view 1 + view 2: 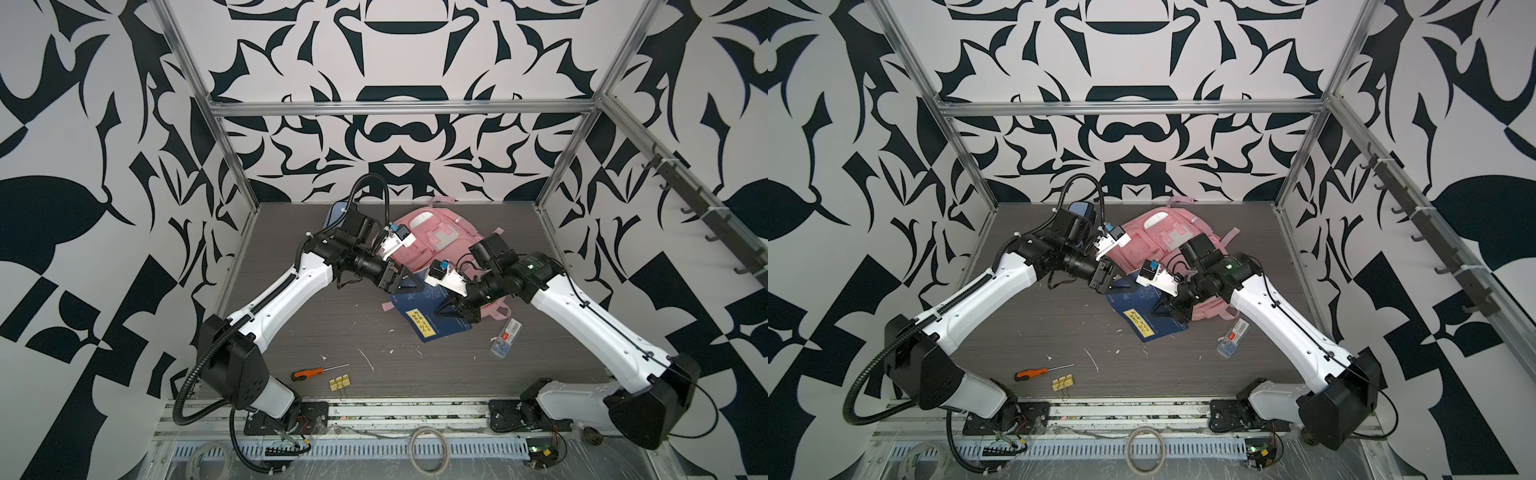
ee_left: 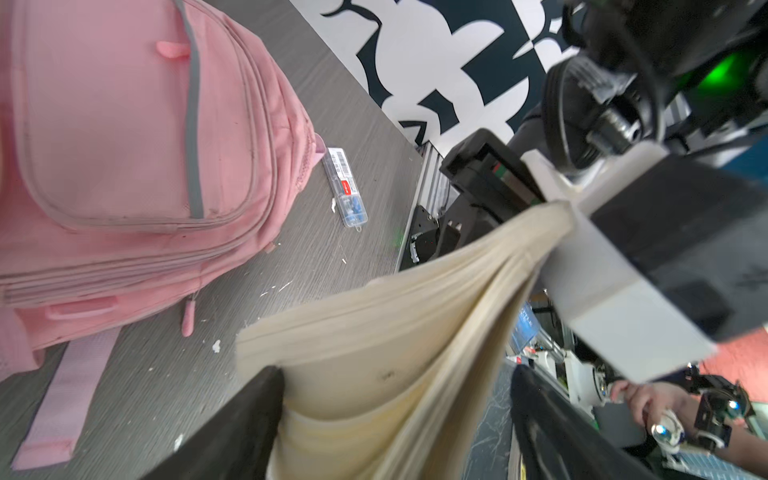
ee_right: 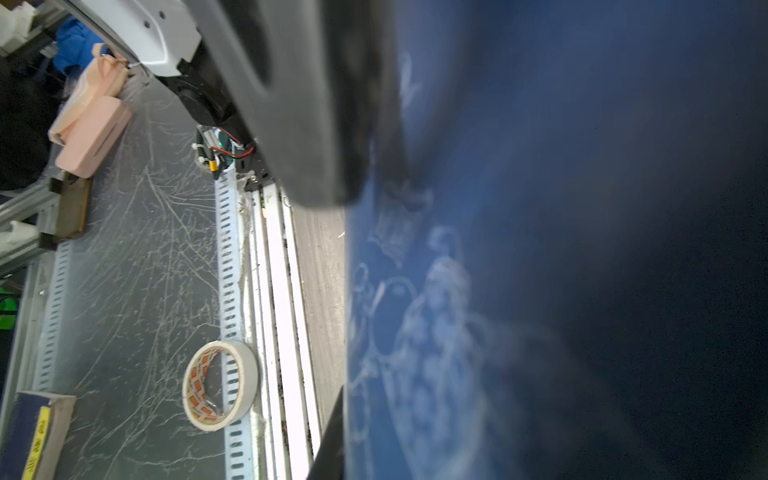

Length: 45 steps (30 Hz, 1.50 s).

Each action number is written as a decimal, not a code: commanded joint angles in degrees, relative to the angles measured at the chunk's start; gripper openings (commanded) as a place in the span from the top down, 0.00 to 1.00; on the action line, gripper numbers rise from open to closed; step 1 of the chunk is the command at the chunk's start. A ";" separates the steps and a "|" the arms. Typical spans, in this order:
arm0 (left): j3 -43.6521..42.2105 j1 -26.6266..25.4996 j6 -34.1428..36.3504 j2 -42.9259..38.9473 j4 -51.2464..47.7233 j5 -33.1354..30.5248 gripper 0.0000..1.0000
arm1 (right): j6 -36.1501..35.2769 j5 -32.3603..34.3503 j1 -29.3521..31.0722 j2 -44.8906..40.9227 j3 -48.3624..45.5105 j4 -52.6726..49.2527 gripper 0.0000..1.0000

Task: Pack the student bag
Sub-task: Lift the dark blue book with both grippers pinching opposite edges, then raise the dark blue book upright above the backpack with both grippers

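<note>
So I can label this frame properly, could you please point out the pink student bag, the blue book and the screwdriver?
pink student bag point(image 1: 436, 255): in a top view, on its front fabric panel.
blue book point(image 1: 422, 322): in a top view, on the cover's yellow label.
screwdriver point(image 1: 307, 373): in a top view, on its orange handle.

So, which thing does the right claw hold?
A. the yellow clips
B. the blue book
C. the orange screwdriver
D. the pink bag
B: in both top views the right claw is shut on the blue book, which lies in front of the pink bag.
</note>
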 commanded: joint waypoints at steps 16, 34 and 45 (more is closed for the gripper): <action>-2.09 -1.63 -0.97 -3.35 -1.25 6.38 1.00 | 1.57 -2.50 -2.65 -3.08 4.09 4.46 0.89; -9.17 13.03 -25.12 -10.54 24.37 4.39 1.00 | 48.46 -4.04 -17.16 -26.52 -26.34 48.27 0.01; -13.50 12.01 -44.17 -5.97 48.66 -0.91 1.00 | 77.88 7.83 -17.03 -30.52 -43.31 83.40 0.01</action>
